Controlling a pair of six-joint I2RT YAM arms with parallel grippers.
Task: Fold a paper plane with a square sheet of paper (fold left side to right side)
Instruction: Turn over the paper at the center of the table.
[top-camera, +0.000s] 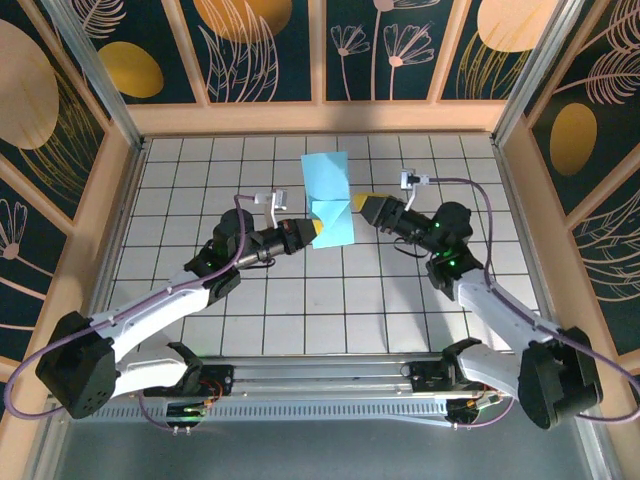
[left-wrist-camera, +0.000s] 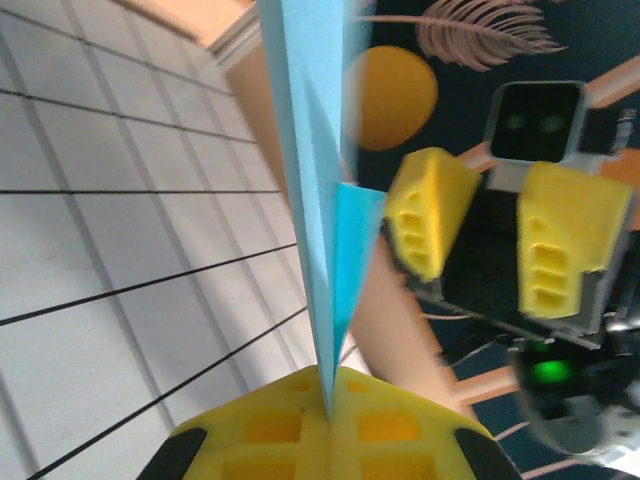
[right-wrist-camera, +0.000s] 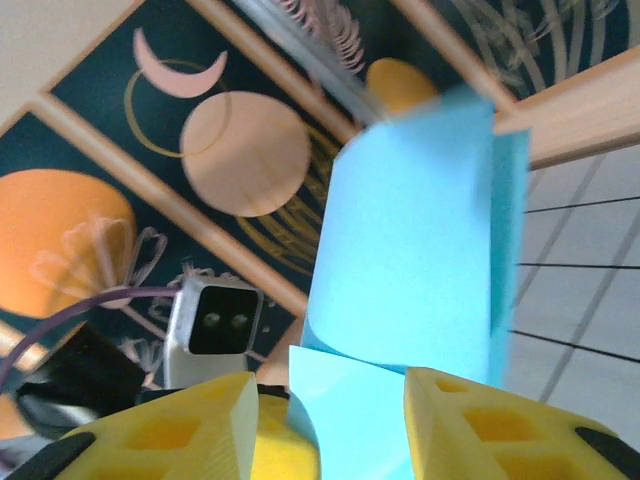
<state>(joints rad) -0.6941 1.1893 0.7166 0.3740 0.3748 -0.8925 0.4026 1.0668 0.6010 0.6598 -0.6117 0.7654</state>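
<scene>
The light teal-blue paper (top-camera: 328, 195) is lifted off the tiled floor, partly folded and curved, standing on edge. My left gripper (top-camera: 318, 232) is shut on its lower edge; in the left wrist view the sheet (left-wrist-camera: 318, 200) rises edge-on out of the closed yellow jaws (left-wrist-camera: 327, 392). My right gripper (top-camera: 362, 206) is open just right of the paper. Seen from the left wrist, its two yellow fingers (left-wrist-camera: 432, 222) stand apart beside the sheet. In the right wrist view the paper (right-wrist-camera: 415, 240) fills the gap ahead of the open gripper (right-wrist-camera: 330, 420), untouched as far as I can tell.
White tiled floor (top-camera: 300, 310) lies under both arms. Wooden walls with dark patterned panels (top-camera: 320, 110) enclose the back and sides. The left wrist camera (right-wrist-camera: 212, 320) faces me from behind the paper. An aluminium rail (top-camera: 320, 372) runs along the near edge.
</scene>
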